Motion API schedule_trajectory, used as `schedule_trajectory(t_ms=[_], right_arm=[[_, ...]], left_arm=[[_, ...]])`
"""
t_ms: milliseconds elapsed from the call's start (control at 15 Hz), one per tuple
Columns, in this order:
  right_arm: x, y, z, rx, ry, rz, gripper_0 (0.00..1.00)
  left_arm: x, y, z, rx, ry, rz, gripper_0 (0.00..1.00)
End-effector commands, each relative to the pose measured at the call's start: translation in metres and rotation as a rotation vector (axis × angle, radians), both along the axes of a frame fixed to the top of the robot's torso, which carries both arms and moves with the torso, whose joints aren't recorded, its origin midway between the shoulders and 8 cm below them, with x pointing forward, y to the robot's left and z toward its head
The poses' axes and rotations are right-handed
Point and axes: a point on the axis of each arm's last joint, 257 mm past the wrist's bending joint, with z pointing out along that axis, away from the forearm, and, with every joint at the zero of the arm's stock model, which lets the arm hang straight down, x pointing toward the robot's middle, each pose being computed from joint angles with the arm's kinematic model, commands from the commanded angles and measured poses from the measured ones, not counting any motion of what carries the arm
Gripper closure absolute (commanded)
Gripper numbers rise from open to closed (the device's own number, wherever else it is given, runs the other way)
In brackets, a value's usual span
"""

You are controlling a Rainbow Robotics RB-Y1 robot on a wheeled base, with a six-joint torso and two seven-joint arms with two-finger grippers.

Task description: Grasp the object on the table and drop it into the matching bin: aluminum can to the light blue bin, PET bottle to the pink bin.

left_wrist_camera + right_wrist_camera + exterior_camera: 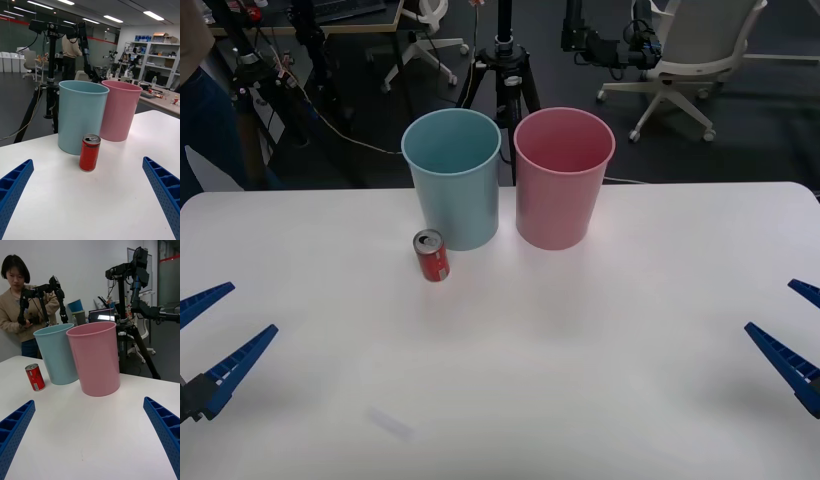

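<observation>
A small red aluminum can (431,256) with a silver top stands upright on the white table (580,360), just in front of the light blue bin (452,178) and toward its left. The pink bin (563,176) stands right beside the blue one. My left gripper (205,345) hangs open at the table's left edge, well short of the can (89,152). My right gripper (798,335) is open at the right edge, far from the can (35,377). In the wrist views the blue bin (80,116) (57,353) and pink bin (119,109) (95,357) stand side by side.
Behind the table are a black tripod (503,70), a white office chair (690,60) and cluttered desks. A person (17,303) stands beyond the table's far side, not touching anything on it.
</observation>
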Motion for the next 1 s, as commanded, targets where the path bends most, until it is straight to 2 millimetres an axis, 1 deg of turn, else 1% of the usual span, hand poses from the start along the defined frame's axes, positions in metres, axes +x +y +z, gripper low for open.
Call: schedule_trajectory(t_ms=[67, 133, 267, 600, 867, 1000], right_arm=[[0.0, 0.0, 0.0, 0.0, 0.0, 0.0, 0.0], [0.0, 0.0, 0.0, 0.0, 0.0, 0.0, 0.0], [0.0, 0.0, 0.0, 0.0, 0.0, 0.0, 0.0], [0.0, 0.0, 0.0, 0.0, 0.0, 0.0, 0.0], [0.0, 0.0, 0.0, 0.0, 0.0, 0.0, 0.0], [0.0, 0.0, 0.0, 0.0, 0.0, 0.0, 0.0]], left_arm=[[0.01, -0.014, 0.007, 0.008, -0.027, -0.032, 0.0], [0.014, -0.021, 0.009, 0.034, -0.037, -0.052, 0.0], [0.014, -0.024, 0.007, 0.031, -0.031, -0.057, 0.0], [0.013, -0.028, -0.01, 0.083, 0.001, -0.063, 0.0], [0.015, -0.044, -0.023, 0.103, 0.008, -0.09, 0.0], [0.021, -0.049, -0.032, 0.13, -0.016, -0.086, 0.0]])
